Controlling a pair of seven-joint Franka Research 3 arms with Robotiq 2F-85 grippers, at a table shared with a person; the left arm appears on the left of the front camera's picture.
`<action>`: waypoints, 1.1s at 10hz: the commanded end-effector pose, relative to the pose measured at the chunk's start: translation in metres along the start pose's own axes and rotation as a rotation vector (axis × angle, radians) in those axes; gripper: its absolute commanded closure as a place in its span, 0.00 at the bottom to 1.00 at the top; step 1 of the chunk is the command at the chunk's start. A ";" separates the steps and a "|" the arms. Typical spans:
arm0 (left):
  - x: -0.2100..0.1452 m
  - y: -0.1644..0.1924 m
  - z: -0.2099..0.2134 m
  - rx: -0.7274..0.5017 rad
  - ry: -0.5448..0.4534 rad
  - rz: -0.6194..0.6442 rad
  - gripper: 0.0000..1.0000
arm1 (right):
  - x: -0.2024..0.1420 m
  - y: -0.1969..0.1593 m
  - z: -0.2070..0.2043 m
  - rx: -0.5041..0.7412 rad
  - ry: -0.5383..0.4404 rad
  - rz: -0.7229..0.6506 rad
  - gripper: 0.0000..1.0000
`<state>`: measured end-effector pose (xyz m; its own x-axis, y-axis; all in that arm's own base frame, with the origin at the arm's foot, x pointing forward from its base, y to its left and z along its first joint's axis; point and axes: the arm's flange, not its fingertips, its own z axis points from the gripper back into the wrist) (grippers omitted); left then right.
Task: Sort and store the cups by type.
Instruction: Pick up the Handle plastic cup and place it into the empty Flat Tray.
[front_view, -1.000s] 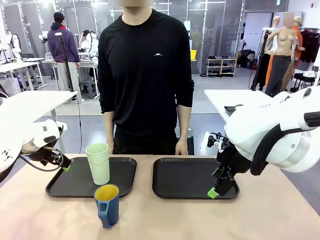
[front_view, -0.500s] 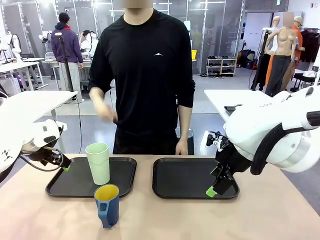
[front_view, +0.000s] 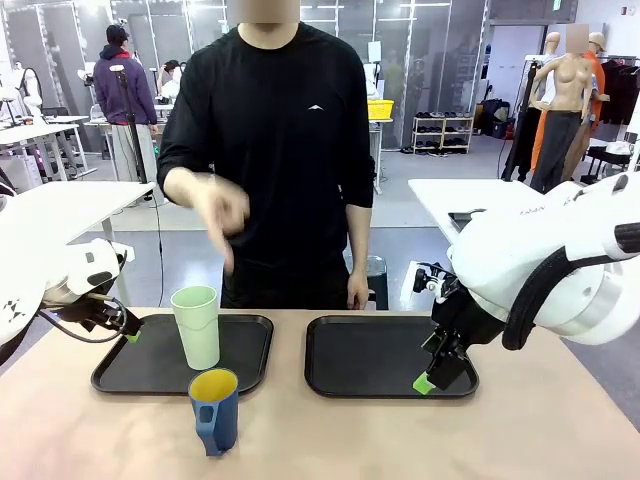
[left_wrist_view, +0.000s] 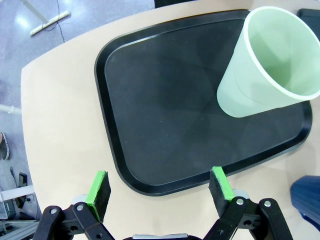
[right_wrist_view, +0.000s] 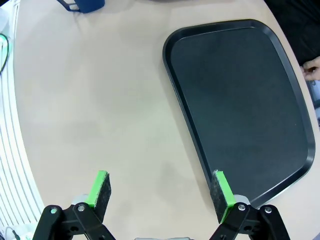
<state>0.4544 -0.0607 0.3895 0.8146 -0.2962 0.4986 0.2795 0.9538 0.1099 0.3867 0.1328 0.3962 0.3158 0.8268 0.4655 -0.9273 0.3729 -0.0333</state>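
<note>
tall mint-green plastic tumbler (front_view: 197, 327) sits upright on the left-hand black plastic tray (front_view: 140, 365), likely sorted already, dark blue yellow-lined handled mug (front_view: 214, 410) waits just in front of that tray, left gripper (left_wrist_view: 158, 186) and right gripper (right_wrist_view: 161, 192) both gaping empty.

From my station, what has moved is the person's hand (front_view: 215, 205) on the side of the mint-green tumbler (front_view: 197, 327). A second ago it hung low at the person's side, just behind the tumbler. Half a second ago it was swinging up. Now it is raised to belly height, blurred with motion, well above the tumbler. The person's upper body (front_view: 290, 130) has shifted a little toward the tumbler's side too.
</note>
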 end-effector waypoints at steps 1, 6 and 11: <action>0.000 0.001 0.000 0.001 -0.002 0.001 0.00 | 0.000 0.001 -0.002 -0.015 0.008 -0.020 0.00; 0.000 0.001 0.000 0.001 -0.002 0.001 0.00 | 0.000 0.001 -0.002 -0.015 0.008 -0.020 0.00; 0.000 0.000 0.000 0.000 0.000 0.000 0.00 | 0.000 0.001 -0.002 -0.015 0.008 -0.020 0.00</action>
<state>0.4544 -0.0607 0.3895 0.8146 -0.2962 0.4986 0.2796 0.9538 0.1099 0.3871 0.1317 0.3963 0.3173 0.8258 0.4663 -0.9266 0.3747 -0.0330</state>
